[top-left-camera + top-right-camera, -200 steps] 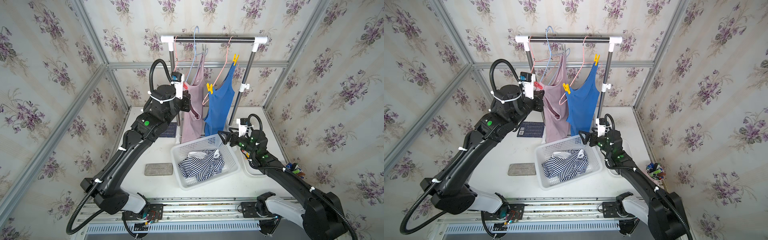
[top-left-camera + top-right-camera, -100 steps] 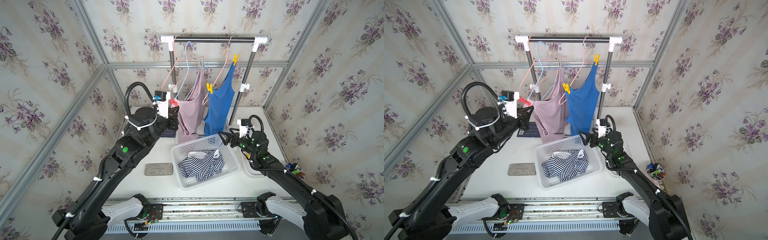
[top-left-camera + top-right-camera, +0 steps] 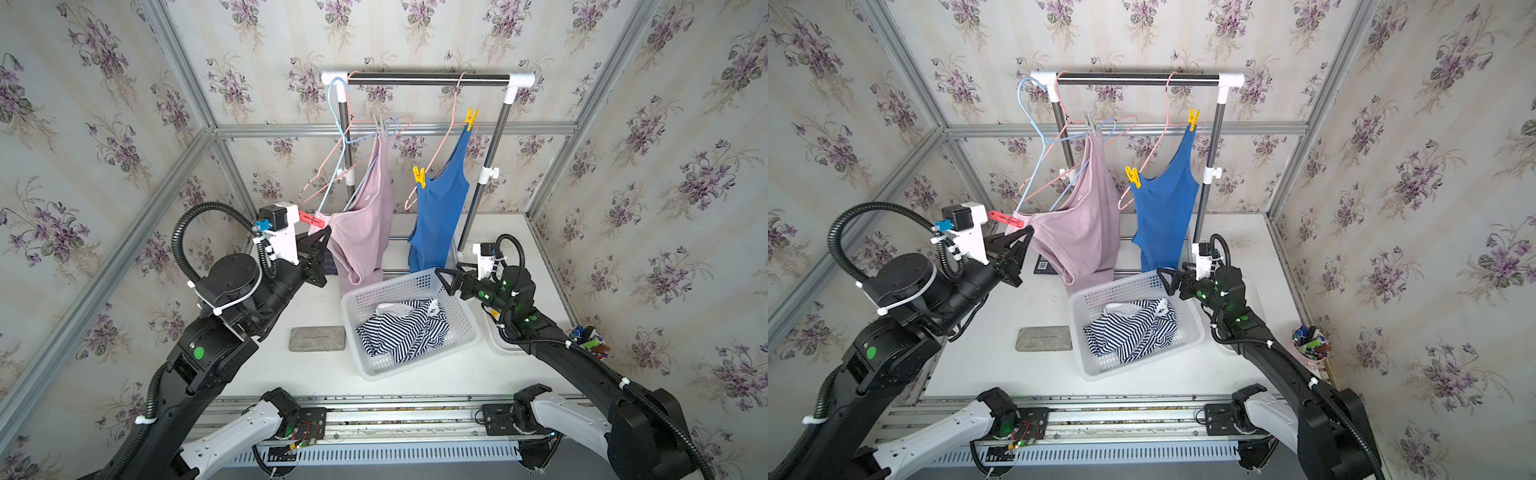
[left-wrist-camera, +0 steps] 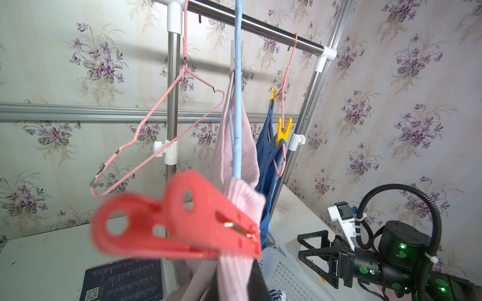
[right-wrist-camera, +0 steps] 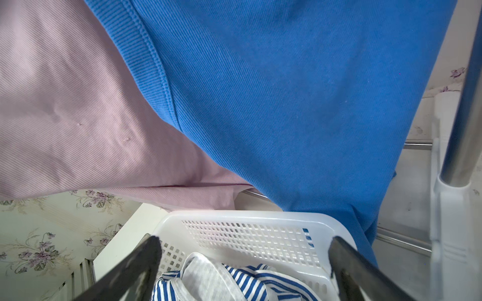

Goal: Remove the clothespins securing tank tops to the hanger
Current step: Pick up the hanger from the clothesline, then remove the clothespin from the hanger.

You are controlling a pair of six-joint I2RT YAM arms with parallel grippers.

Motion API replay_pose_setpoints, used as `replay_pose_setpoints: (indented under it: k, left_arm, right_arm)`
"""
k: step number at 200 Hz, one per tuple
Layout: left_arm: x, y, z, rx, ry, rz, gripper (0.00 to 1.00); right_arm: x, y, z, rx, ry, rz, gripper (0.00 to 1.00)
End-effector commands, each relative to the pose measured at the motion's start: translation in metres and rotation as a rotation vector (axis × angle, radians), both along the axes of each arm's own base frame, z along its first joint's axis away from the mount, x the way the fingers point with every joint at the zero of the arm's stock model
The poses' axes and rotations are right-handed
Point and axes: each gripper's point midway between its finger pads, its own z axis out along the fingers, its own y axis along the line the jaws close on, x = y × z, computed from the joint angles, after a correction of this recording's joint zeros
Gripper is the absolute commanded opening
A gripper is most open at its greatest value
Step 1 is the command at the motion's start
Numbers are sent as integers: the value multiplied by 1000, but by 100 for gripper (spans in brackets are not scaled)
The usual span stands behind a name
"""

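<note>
Gripping the pink top (image 3: 365,232) just under the red pin (image 3: 311,219), left of centre, the left pincer (image 3: 327,235) is clamped tight; the right pincer (image 3: 448,269) gapes empty by the basket (image 3: 376,374). Next, likely: squeeze that pin off.

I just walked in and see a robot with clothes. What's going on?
The left gripper is shut on the pink top, right by a red pin clipped on it. The right gripper hovers open by the basket. The striped top lies in it; the blue top hangs by two yellow pins.
</note>
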Motion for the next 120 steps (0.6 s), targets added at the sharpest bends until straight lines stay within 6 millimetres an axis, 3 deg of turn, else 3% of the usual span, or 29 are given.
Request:
replay_pose_setpoints:
  k: [1, 64, 120]
  left_arm:
    - [-11, 5, 26, -73, -70, -17, 0]
    - [-56, 19, 77, -140, -205, -104, 0]
    - [-91, 44, 99, -192, -291, -103, 0]
  right_arm:
    - [0, 3, 8, 22, -20, 17, 99]
    - [-2, 2, 7, 31, -25, 15, 99]
    - [-4, 1, 5, 29, -25, 10, 100]
